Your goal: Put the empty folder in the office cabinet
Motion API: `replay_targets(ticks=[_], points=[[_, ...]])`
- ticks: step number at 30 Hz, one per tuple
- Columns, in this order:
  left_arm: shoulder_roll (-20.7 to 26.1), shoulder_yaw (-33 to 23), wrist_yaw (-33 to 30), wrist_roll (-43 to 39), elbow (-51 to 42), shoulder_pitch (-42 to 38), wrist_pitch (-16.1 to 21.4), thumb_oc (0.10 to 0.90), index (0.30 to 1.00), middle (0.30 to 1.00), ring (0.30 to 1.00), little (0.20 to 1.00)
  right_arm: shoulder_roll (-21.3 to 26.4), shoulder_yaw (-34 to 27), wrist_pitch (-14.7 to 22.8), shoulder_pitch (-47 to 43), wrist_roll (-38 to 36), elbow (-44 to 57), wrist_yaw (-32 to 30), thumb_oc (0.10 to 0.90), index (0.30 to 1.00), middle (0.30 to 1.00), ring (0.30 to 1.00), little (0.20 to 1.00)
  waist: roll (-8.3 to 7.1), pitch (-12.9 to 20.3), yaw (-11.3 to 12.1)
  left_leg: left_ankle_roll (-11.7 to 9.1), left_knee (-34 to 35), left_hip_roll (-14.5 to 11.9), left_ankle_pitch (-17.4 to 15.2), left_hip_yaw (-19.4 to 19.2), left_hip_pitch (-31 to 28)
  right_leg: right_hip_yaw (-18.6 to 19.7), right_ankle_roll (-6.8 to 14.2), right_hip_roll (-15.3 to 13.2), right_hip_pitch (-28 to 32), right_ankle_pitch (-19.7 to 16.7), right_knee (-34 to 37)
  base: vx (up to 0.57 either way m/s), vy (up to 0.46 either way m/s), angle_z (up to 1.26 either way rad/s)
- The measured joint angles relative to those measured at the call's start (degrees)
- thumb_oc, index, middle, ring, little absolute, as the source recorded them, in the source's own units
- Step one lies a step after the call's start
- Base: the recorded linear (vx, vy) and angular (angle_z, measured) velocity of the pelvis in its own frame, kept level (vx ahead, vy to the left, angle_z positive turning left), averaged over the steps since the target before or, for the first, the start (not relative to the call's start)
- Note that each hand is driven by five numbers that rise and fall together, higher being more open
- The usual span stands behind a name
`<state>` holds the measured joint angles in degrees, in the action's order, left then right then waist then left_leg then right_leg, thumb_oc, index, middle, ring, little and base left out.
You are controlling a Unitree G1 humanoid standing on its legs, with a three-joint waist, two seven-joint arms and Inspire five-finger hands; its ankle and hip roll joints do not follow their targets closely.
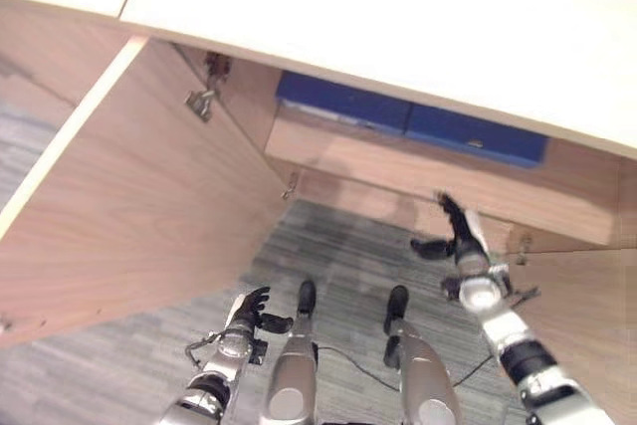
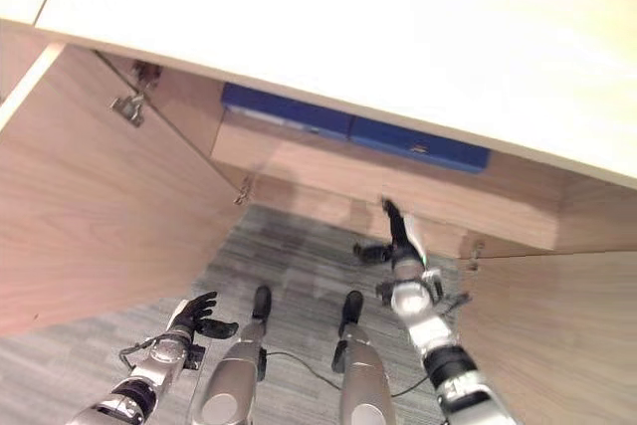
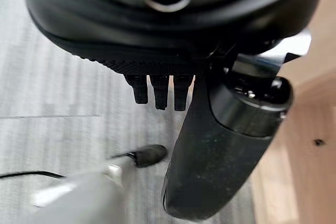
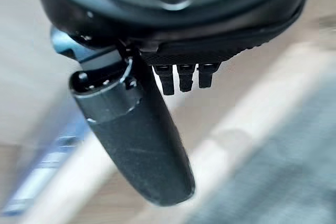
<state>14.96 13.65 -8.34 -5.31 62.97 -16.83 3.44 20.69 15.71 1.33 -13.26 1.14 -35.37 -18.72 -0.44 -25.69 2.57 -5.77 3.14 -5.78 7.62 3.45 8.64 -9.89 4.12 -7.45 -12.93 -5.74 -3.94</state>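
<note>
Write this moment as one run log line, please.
blue folders: on cabinet shelf | left robot hand: empty, low | right robot hand: open, empty, near shelf edge | cabinet door: open

Wooden cabinet shelf (image 1: 398, 161), apparently 2 blue folders (image 1: 408, 118)

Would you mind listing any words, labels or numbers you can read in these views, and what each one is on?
No text is readable in these views.
The blue folders on the cabinet shelf show a small pale mark on the edge of one, too small to read.
The open cabinet door is plain wood, with no label.
The left hand and right hand carry no legible marking.
</note>
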Motion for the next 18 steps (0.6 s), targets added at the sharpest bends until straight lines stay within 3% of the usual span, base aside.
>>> replay_targets(ticks=[3, 7, 10, 13, 18], points=[[-0.18, -0.43, -0.09, 0.05, 0.26, 1.73, -0.37, 0.800, 0.900, 0.900, 0.900, 0.900, -2.17, -1.93, -0.21, 3.68, 0.04, -4.95, 1.06, 0.800, 0.900, 0.900, 0.900, 0.900, -0.93, 2.51, -1.50, 0.23, 1.22, -0.11, -0.66, -1.40, -3.63, 1.12, 0.48, 0.44, 3.35, -0.71, 2.52, 0.07, 0.057, -0.27], [-0.44, -0.45, -0.01, 0.11, 0.65, 4.52, -0.50, 0.800, 0.900, 0.900, 0.900, 0.900, -2.72, -0.79, 0.07, 8.14, 2.40, -13.84, 3.16, 0.800, 0.900, 0.900, 0.900, 0.900, -0.98, 7.53, -3.21, 0.35, 1.41, -0.27, -1.46, -2.48, -6.98, 1.82, 0.89, 0.81, 7.13, -1.03, 4.92, 0.03, 0.027, -0.16], [-0.75, -0.37, 0.24, 1.21, 0.59, 7.12, -0.44, 0.800, 0.900, 0.900, 0.900, 0.900, -3.97, -0.77, -1.40, 10.02, 3.19, -19.59, 4.60, 0.800, 0.900, 0.900, 0.900, 0.900, -0.48, 11.44, -3.77, 0.27, 1.44, -0.51, -2.31, -3.04, -8.58, 2.01, 1.05, 1.06, 9.01, -1.05, 6.00, 0.04, -0.005, -0.06], [-1.19, -0.33, 0.33, 1.48, 0.52, 9.70, -0.55, 0.800, 0.900, 0.900, 0.900, 0.900, -4.79, -0.79, -1.58, 13.50, 3.27, -20.41, 5.77, 0.800, 0.900, 0.900, 0.900, 0.900, -0.25, 12.93, -4.13, 0.39, 1.49, -0.66, -2.95, -3.37, -11.23, 2.41, 1.16, 1.29, 11.94, -1.19, 7.31, 0.07, -0.015, -0.09], [-2.44, 0.29, 1.00, 2.63, 0.64, 13.31, -0.56, 0.800, 0.900, 0.900, 0.900, 0.900, -6.12, -1.07, -1.86, 14.95, 3.22, -25.47, 6.38, 0.800, 0.900, 0.900, 0.900, 0.900, -0.97, 17.29, -4.09, 0.17, 1.70, -0.81, -3.55, -3.64, -12.21, 2.94, 0.91, 1.41, 12.66, -1.01, 7.81, 0.03, -0.010, -0.03]])
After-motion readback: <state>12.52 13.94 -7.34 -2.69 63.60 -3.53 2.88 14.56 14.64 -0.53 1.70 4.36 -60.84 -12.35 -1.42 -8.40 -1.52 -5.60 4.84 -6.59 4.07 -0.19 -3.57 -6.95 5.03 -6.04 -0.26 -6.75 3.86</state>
